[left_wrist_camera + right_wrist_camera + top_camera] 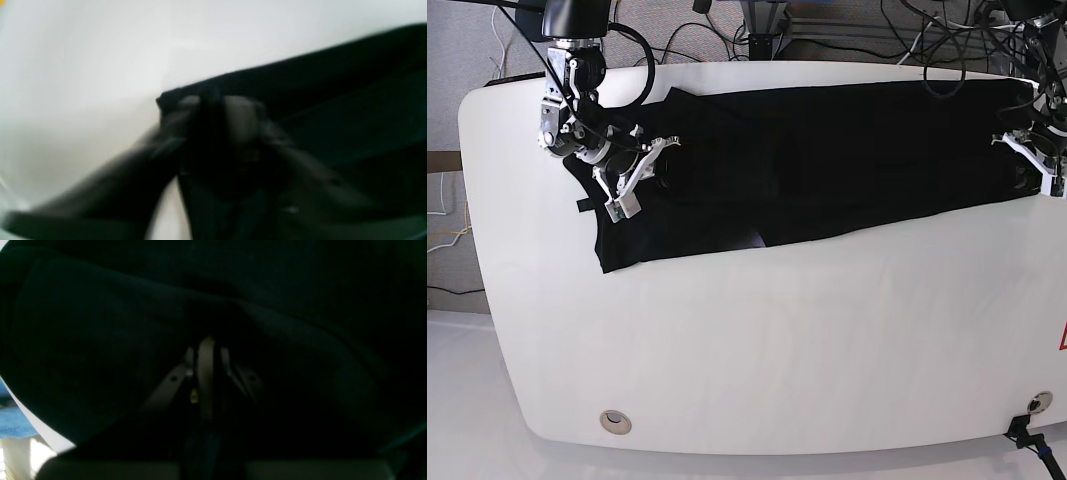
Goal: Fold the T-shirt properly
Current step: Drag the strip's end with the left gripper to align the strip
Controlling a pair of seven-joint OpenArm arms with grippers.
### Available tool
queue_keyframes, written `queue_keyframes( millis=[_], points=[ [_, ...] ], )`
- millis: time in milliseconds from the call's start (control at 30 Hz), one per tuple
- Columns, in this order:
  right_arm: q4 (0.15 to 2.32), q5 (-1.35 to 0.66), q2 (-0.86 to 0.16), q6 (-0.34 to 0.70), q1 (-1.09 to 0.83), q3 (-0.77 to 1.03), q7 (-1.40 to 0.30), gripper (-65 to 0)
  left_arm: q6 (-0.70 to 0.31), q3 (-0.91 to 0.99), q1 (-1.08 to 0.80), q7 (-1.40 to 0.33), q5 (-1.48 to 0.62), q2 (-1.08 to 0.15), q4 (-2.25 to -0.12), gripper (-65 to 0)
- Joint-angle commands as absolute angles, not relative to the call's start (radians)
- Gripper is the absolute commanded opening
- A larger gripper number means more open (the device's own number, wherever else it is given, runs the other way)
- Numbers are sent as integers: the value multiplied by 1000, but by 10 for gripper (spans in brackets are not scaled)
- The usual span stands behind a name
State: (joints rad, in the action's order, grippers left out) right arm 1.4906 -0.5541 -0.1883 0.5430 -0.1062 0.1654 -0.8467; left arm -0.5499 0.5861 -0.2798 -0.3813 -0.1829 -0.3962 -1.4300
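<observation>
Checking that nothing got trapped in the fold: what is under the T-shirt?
Only the white table shows around the T-shirt, which lies stretched flat across its far side. Whatever lies beneath the black cloth is covered; no bulge is evident.

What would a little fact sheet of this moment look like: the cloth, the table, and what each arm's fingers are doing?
Cloth: black T-shirt, stretched in a long band across the far side
Surface: white table
Right gripper: fingers shut on the T-shirt, at the end on the base view's left
Left gripper: at the opposite end, fingers slightly parted at a cloth corner; blur hides whether it grips
Print: none showing
</observation>
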Motion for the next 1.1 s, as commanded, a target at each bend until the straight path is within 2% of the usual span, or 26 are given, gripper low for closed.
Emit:
queue_keyframes(
  millis=[0, 33, 67, 167, 367, 500, 633, 833, 967, 1067],
  points=[
    [1491, -501, -199, 522, -105, 166, -891, -625, -542, 595, -274, -378, -194, -424, -1443, -332],
    [1491, -501, -197, 522, -105, 166, -891, -625, -539, 595, -274, -378, -193, -424, -1443, -279],
    [1491, -501, -188, 522, -105, 166, -891, -625, -538, 595, -274, -380, -193, -424, -1442, -264],
    [1491, -501, -179, 522, -96, 166, -891, -625, -536, 607, -274, -380, -194, -426, -1446, -277],
    [1491, -501, -177, 522, -91, 166, -892, -625, -541, 785, -268, -380, -208, -424, -1557, -277],
    [1491, -501, -177, 522, -91, 166, -892, -625, -538, 843, -266, -381, -323, -443, -1652, -280],
    [1491, -503, -177, 522, -93, 166, -892, -625, -536, 762, -179, -495, -346, -460, -1659, -280],
    [1491, -504, -163, 522, -96, 166, -892, -625, -539, 593, -47, -541, -196, -404, -1491, -280],
    [1491, -501, -151, 522, -97, 168, -892, -625, -541, 579, -42, -542, -173, -372, -1472, -280],
    [1491, -501, -151, 522, -97, 168, -892, -625, -541, 584, -113, -542, -174, -371, -1523, -280]
  ],
)
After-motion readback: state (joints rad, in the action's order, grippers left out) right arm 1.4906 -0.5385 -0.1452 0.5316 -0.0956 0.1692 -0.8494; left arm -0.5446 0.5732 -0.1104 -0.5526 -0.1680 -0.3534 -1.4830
